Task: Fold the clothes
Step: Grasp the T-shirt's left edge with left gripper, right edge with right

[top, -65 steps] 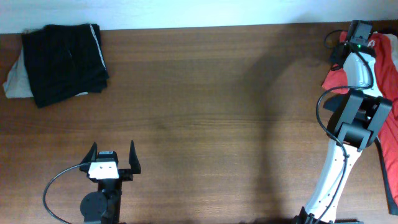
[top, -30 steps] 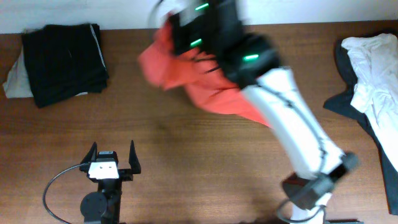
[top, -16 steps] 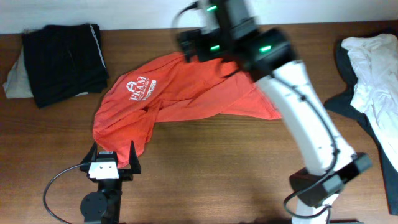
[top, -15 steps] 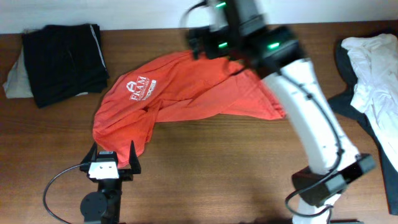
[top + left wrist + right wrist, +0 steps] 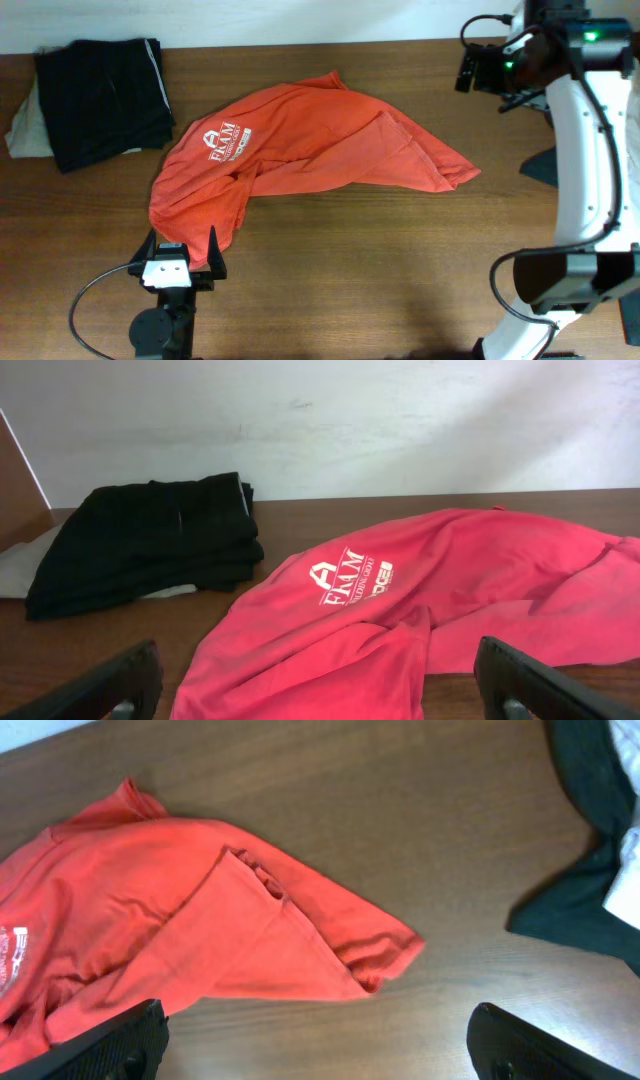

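Note:
An orange-red T-shirt [image 5: 310, 150] lies crumpled across the middle of the table, its white lettering [image 5: 226, 142] facing up at the left. My left gripper [image 5: 181, 242] stands open at the shirt's near left edge, the cloth [image 5: 400, 610] just beyond its fingers [image 5: 115, 685]. My right gripper [image 5: 480, 72] hangs open above the far right of the table, apart from the shirt's right sleeve [image 5: 380, 945]. Nothing sits between its jaws [image 5: 320, 1055].
A folded black stack [image 5: 105, 98] lies at the far left corner on a pale garment [image 5: 22, 128], and shows in the left wrist view [image 5: 150, 540]. A dark garment [image 5: 590, 880] with white cloth [image 5: 630, 845] lies at the right edge. Bare wood [image 5: 350, 280] spans the near side.
The right gripper carried the orange-red shirt from the right pile to the middle, let it go and swung back to the far right. The shirt now lies still. The left arm has not moved.

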Action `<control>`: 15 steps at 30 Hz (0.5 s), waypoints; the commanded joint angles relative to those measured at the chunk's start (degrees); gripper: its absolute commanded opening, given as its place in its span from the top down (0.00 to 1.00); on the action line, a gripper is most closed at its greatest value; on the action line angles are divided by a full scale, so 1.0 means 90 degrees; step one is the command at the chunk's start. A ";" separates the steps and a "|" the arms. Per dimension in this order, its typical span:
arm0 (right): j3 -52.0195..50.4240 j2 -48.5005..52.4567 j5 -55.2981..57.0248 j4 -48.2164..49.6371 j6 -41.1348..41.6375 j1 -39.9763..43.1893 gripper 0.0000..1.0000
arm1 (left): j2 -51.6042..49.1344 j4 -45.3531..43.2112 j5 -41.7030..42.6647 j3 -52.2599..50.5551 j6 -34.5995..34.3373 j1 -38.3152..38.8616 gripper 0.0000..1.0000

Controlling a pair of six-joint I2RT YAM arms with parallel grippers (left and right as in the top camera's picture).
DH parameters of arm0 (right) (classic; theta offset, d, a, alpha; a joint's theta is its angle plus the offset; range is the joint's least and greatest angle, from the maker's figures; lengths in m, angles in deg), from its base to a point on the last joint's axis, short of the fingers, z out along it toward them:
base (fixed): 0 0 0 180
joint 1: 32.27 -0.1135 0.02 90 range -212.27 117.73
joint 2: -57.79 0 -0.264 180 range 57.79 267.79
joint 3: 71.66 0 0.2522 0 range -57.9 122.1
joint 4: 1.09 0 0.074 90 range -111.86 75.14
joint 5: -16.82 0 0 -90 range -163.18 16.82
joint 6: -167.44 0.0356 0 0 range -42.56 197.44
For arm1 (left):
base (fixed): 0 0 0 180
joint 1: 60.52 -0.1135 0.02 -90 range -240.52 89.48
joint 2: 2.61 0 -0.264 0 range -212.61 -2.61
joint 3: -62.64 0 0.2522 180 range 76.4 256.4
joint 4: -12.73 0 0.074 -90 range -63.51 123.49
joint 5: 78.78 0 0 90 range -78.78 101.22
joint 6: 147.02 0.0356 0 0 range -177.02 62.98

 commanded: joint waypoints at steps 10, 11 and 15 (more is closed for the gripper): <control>-0.2756 0.0474 -0.1486 0.2909 0.0384 -0.0816 0.01 | 0.0032 -0.0090 0.0770 -0.0034 0.0073 -0.0032 0.01; -0.2931 0.0474 -0.1474 0.3147 0.0381 -0.0899 0.01 | 0.0032 -0.0141 0.1336 -0.0034 0.0073 -0.0032 0.01; -0.3092 0.0476 -0.1440 0.3444 0.0359 -0.1010 0.01 | -0.0027 -0.0250 0.1676 0.0148 0.0075 -0.0032 0.01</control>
